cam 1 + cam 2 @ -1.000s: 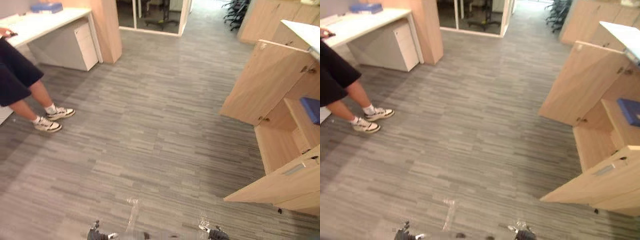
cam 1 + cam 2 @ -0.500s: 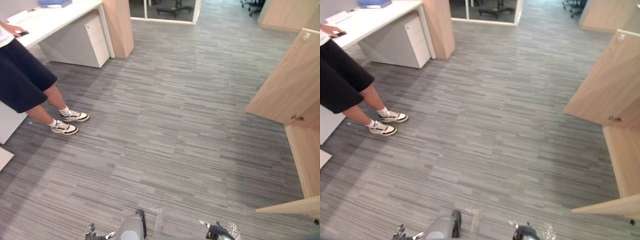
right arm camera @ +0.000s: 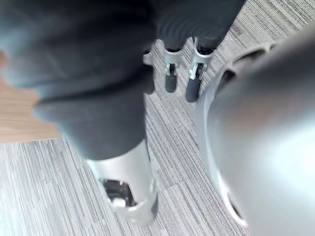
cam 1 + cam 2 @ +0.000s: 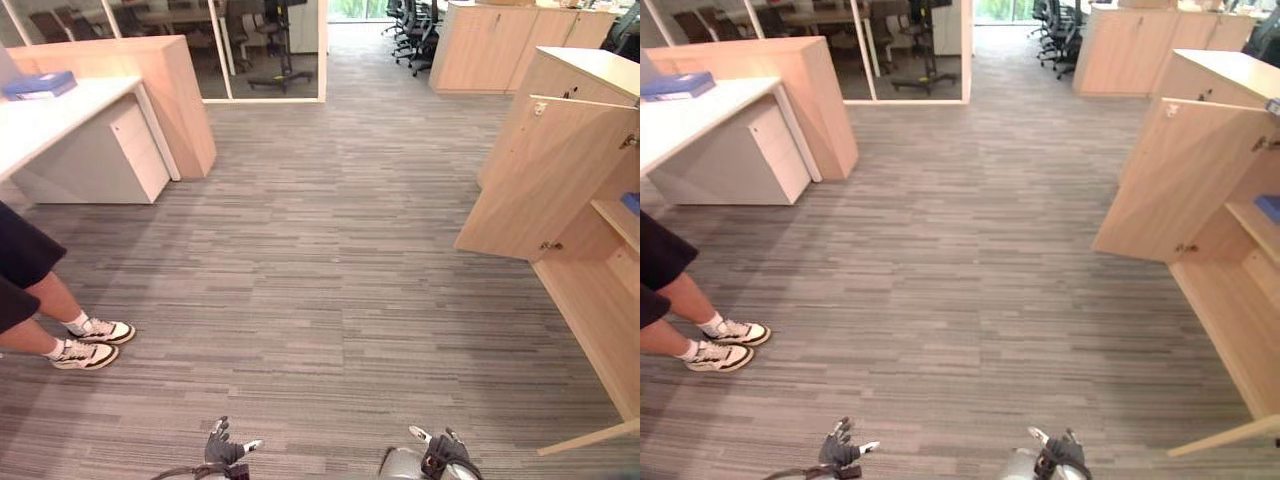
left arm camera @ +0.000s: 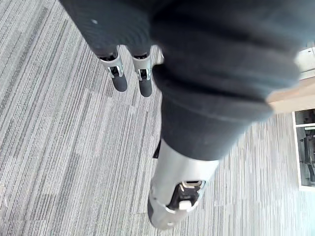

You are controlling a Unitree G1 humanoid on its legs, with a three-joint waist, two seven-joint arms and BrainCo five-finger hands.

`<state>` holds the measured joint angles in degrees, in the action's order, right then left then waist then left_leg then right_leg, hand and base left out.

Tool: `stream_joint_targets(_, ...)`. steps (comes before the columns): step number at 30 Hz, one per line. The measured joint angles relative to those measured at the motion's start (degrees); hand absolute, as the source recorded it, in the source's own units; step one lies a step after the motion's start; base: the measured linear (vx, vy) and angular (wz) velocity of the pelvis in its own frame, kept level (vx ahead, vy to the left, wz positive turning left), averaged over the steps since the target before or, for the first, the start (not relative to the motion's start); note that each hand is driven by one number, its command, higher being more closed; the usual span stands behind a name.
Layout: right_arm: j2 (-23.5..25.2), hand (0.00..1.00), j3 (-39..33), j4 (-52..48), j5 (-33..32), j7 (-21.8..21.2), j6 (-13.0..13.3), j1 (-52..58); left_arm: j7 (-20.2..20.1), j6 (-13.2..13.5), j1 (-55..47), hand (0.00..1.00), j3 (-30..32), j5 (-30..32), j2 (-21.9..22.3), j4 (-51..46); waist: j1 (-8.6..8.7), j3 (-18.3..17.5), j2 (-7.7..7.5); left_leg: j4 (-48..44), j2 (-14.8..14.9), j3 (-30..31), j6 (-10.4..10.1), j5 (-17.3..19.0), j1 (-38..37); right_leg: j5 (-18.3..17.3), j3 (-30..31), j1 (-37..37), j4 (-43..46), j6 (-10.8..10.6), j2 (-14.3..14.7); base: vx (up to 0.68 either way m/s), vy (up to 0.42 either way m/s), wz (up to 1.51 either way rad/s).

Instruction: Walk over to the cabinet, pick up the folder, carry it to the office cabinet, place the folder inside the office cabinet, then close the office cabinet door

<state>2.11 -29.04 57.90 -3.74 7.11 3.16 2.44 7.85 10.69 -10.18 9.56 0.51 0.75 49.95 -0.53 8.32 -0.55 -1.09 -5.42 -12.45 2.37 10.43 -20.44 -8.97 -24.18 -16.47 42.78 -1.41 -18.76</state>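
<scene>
Grey striped carpet (image 4: 330,260) covers the open floor between the furniture on either side; at the far left a white desk (image 4: 50,125) stands with a drawer unit (image 4: 125,155) beneath it, and the blue folder (image 4: 40,84) lies flat on the desk top, close to a wooden counter (image 4: 160,70) behind it; a person (image 4: 35,290) in dark shorts stands beside the desk, white shoes (image 4: 85,352) on the carpet; on the right the wooden office cabinet (image 4: 600,300) stands open, its far door (image 4: 545,175) swung out toward the room and the edge of a near door (image 4: 590,438) jutting out low down; inside, a shelf (image 4: 612,218) carries a blue object (image 4: 632,202), cut off by the frame so that one cannot tell what it is; office chairs (image 4: 415,30) stand in the background; the left hand (image 4: 222,448) shows at the bottom of the head views, low over the carpet, its fingers (image 5: 119,81) loosely straight and a little apart, empty; the right hand (image 4: 440,455) shows beside it at the same height, its fingers (image 3: 171,81) likewise relaxed and slack, empty; both hands are well apart from the folder on the desk and from the cabinet, with bare carpet between them and each.
</scene>
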Motion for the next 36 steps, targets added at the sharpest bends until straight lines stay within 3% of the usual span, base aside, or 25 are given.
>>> stream_joint_targets(1,0.1,0.00,-0.1,-0.4,-0.5,0.0,0.1,0.0,0.0,0.0,0.0,0.00,0.2,0.0,0.0,0.0,0.03,0.2,-0.12,0.7,0.1,-0.1,0.1,0.6,-0.6,0.3,-1.0,-0.3,-2.7,0.5,0.7,0.14,-0.166,0.11)
stream_joint_targets(3,0.6,0.00,-0.1,-0.9,-2.0,0.1,0.0,1.4,-0.1,0.0,0.5,0.00,1.4,0.0,-0.3,0.0,0.04,0.7,-1.50,1.3,-0.1,0.2,-0.4,2.7,-2.4,3.6,-2.1,-0.1,-10.1,4.1,1.9,0.16,-0.200,0.02)
stream_joint_targets(4,-0.2,0.00,0.0,-1.1,-2.2,0.1,0.1,1.5,-0.1,-0.3,0.4,0.00,1.8,0.1,0.6,0.9,0.03,0.4,-0.33,0.9,1.7,0.0,-1.2,3.8,-3.2,2.4,-2.6,0.1,-9.5,5.7,4.0,0.27,-0.238,-0.25)
stream_joint_targets(5,-0.3,0.00,1.1,-1.6,-2.1,0.2,0.1,1.5,-0.4,-0.4,0.5,0.00,3.3,0.3,1.7,1.3,0.12,0.1,0.76,0.2,3.4,-0.2,-1.7,4.1,-3.1,0.4,-2.9,0.4,-10.0,5.2,6.3,0.40,-0.300,-0.33)
stream_joint_targets(7,0.2,0.00,1.4,-1.6,-2.2,0.2,0.1,1.5,-0.6,-0.7,1.3,0.00,4.7,1.2,1.9,1.3,0.35,0.3,0.61,-4.9,5.4,-0.3,-1.7,4.3,-1.5,-1.4,-4.0,2.0,-11.4,5.4,8.4,0.45,-0.334,-0.26)
stream_joint_targets(9,0.9,0.00,1.1,-2.1,-2.4,0.2,-0.1,2.3,-0.7,-1.0,1.5,0.00,5.6,1.2,1.9,1.2,1.03,0.2,0.72,-18.8,9.4,0.1,-2.9,5.2,2.7,-1.9,-4.7,6.6,-16.5,5.7,12.1,0.37,-0.301,-0.10)
stream_joint_targets(11,0.9,0.00,1.3,-2.5,-2.5,0.2,-0.3,3.4,-0.8,-1.3,1.0,0.00,7.4,1.2,2.4,-0.1,0.79,-0.5,1.53,-46.4,15.8,1.6,-9.1,2.1,14.5,-1.5,-3.6,12.4,-23.2,5.8,18.1,0.36,-0.246,-0.34)
stream_joint_targets(14,0.4,0.00,1.6,-1.8,-4.1,0.2,-0.8,3.5,-0.7,-1.6,0.8,0.00,9.5,0.9,2.8,-0.7,0.22,-0.5,1.94,-60.9,18.6,2.1,-8.9,2.4,23.7,-1.8,0.1,16.6,-26.7,6.7,22.8,0.40,-0.115,-0.77)
stream_joint_targets(17,0.0,0.00,2.3,-0.7,-4.1,0.5,-1.2,3.6,-0.4,-1.6,1.0,0.00,9.7,0.9,2.8,-2.2,-1.11,-0.2,1.22,-58.1,18.1,1.8,-6.4,4.4,29.3,-1.7,5.3,20.8,-29.8,6.8,24.0,0.33,-0.017,-1.05)
stream_joint_targets(18,-0.5,0.00,3.7,0.0,-4.1,0.7,-1.3,3.0,0.1,-1.5,1.0,0.00,9.7,0.1,2.8,-2.5,-1.75,0.0,1.07,-49.0,18.1,2.7,-5.4,5.1,30.6,-1.7,9.3,23.5,-30.7,6.8,23.7,0.33,0.030,-1.14)
stream_joint_targets(20,-0.8,0.00,4.7,1.0,-4.1,0.8,-1.3,2.7,0.7,-1.5,1.0,0.00,9.7,-0.9,2.9,-2.6,-2.13,0.0,1.01,-39.2,18.4,6.1,-5.6,4.9,30.9,-2.0,12.7,25.6,-31.5,6.3,23.6,0.36,0.097,-1.11)
stream_joint_targets(23,-1.1,0.00,5.9,1.5,-4.0,0.9,-1.2,2.5,2.0,-1.4,1.1,0.00,9.7,-3.0,2.9,-2.6,-2.29,-0.1,1.03,-22.4,19.7,14.2,-6.6,3.4,31.5,-4.3,18.5,26.3,-31.1,3.3,23.4,0.29,0.191,-1.01)
stream_joint_targets(24,-1.2,0.00,5.3,2.0,-4.1,0.9,-1.1,2.5,2.6,-1.4,1.0,0.00,9.7,-4.0,2.8,-2.5,-2.36,-0.3,1.20,-17.5,19.6,18.5,-7.0,2.2,31.4,-6.7,21.6,25.7,-29.0,2.4,22.8,0.31,0.277,-1.08)
stream_joint_targets(27,-1.6,0.00,4.1,2.8,-3.9,0.9,-1.1,3.2,3.3,-1.4,0.8,0.00,9.7,-5.4,2.8,-1.1,-2.47,-2.5,0.94,-15.9,16.1,21.1,-9.7,-2.3,30.7,-8.9,25.9,25.3,-26.5,0.0,20.0,0.42,0.424,-0.97)
stream_joint_targets(28,-1.5,0.00,2.7,3.1,-3.9,0.9,-1.1,4.0,3.9,-1.2,0.2,0.00,10.0,-5.8,2.8,-0.8,-3.14,-4.0,0.14,-15.3,13.2,19.8,-9.9,-6.7,28.8,-9.8,27.7,24.5,-24.8,-1.5,16.6,0.42,0.488,-1.28)
stream_joint_targets(29,-1.2,0.00,1.5,3.5,-3.8,0.8,-1.1,3.9,4.2,-0.8,0.3,0.00,10.3,-6.5,2.4,-0.4,-3.64,-4.8,-0.83,-15.1,10.2,16.1,-10.1,-6.5,26.9,-10.4,28.7,21.9,-18.7,-2.5,12.5,0.49,0.593,-1.27)
stream_joint_targets(30,-1.3,0.00,1.1,3.5,-3.7,0.7,-1.1,3.9,4.3,-0.7,0.4,0.00,10.5,-6.9,2.3,-0.2,-3.61,-5.0,-1.07,-14.8,9.0,14.6,-9.2,-6.1,25.8,-10.2,28.6,19.9,-14.6,-2.7,10.7,0.37,0.523,-1.11)
stream_joint_targets(31,-1.0,0.00,0.9,3.5,-3.5,0.4,-1.3,3.9,4.3,-0.3,0.5,0.00,10.7,-7.4,2.1,0.3,-3.47,-4.7,-1.67,-14.0,6.0,11.7,-7.2,-5.4,23.0,-8.4,27.6,15.6,-4.6,-1.7,6.5,0.32,0.508,-0.83)
stream_joint_targets(32,-0.8,0.00,-0.8,3.0,-4.0,-0.2,-1.4,4.2,4.2,-0.1,0.5,0.00,10.2,-7.9,1.9,1.2,-2.90,-4.4,-1.47,-12.5,3.9,10.1,-5.3,-4.7,19.4,-4.7,24.9,12.2,4.1,1.8,2.4,0.34,0.579,-0.76)
stream_joint_targets(33,-1.2,0.00,-1.3,2.7,-3.8,-0.4,-1.3,4.2,4.1,-0.1,0.2,0.00,9.4,-7.8,1.5,2.3,-1.76,-4.0,-1.08,-10.7,2.7,8.9,-3.8,-4.1,15.6,-3.2,18.9,11.3,8.0,4.5,-2.2,0.24,0.439,-0.48)
stream_joint_targets(35,-1.3,0.00,-1.2,2.7,-3.6,-0.7,-0.7,4.1,3.9,0.0,0.2,0.00,9.2,-7.7,0.7,3.7,-1.66,-3.9,-0.58,-7.5,2.6,6.6,-2.8,-3.6,10.8,-3.1,11.2,10.5,8.6,4.4,-4.9,0.14,0.334,-0.49)
stream_joint_targets(36,-1.2,0.00,-0.9,2.8,-2.9,-0.9,-0.5,3.9,3.7,0.3,-0.1,0.00,9.0,-7.4,0.2,3.9,-1.69,-3.9,-0.56,-4.8,3.3,5.0,-2.5,-3.4,8.4,-4.3,7.6,9.3,7.1,2.3,-4.2,0.11,0.238,-0.53)
